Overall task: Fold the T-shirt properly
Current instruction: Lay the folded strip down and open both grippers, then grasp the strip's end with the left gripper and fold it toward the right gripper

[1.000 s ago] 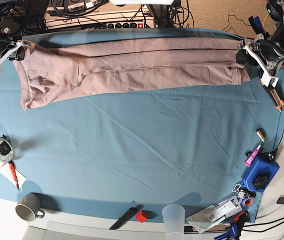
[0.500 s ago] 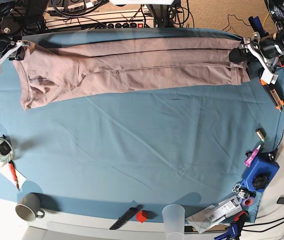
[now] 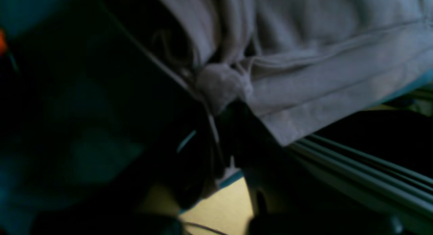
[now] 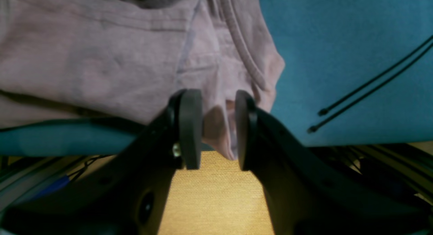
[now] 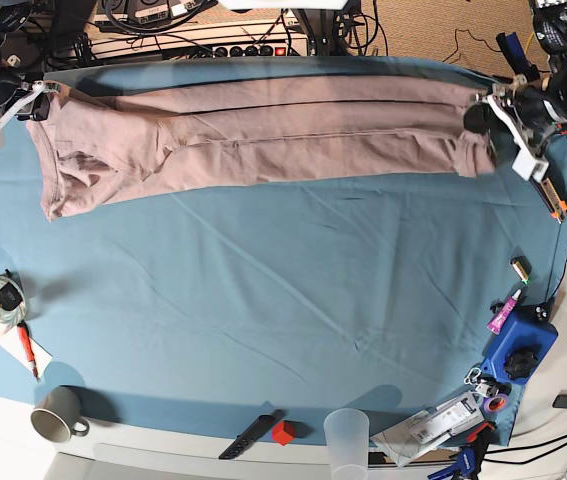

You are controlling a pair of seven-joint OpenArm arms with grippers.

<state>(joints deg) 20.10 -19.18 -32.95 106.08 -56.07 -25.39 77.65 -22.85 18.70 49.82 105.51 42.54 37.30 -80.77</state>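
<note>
The mauve T-shirt [image 5: 263, 135] lies folded into a long wrinkled band across the far side of the teal table cloth [image 5: 283, 290]. At the band's right end in the base view, my left gripper [image 5: 481, 112] is shut on the hem. The left wrist view shows that hem of the T-shirt [image 3: 321, 92] bunched between the dark fingers of the left gripper [image 3: 216, 92]. At the band's left end, my right gripper [image 5: 35, 103] stands part open at the collar-side corner. In the right wrist view a fold of the T-shirt [image 4: 101, 65] shows unpinched between the two parted pads of the right gripper [image 4: 216, 130].
Along the near edge stand a grey mug [image 5: 55, 415], a clear cup [image 5: 346, 435], a black tool [image 5: 250, 435] and a red cube [image 5: 282, 432]. A blue box [image 5: 520, 350] and small tools sit at the right edge. Cables and a power strip [image 5: 203, 40] lie behind the table.
My left gripper has gone from open to shut on the shirt's right end, and that end has bunched slightly. The right gripper and the rest of the shirt have not moved.
</note>
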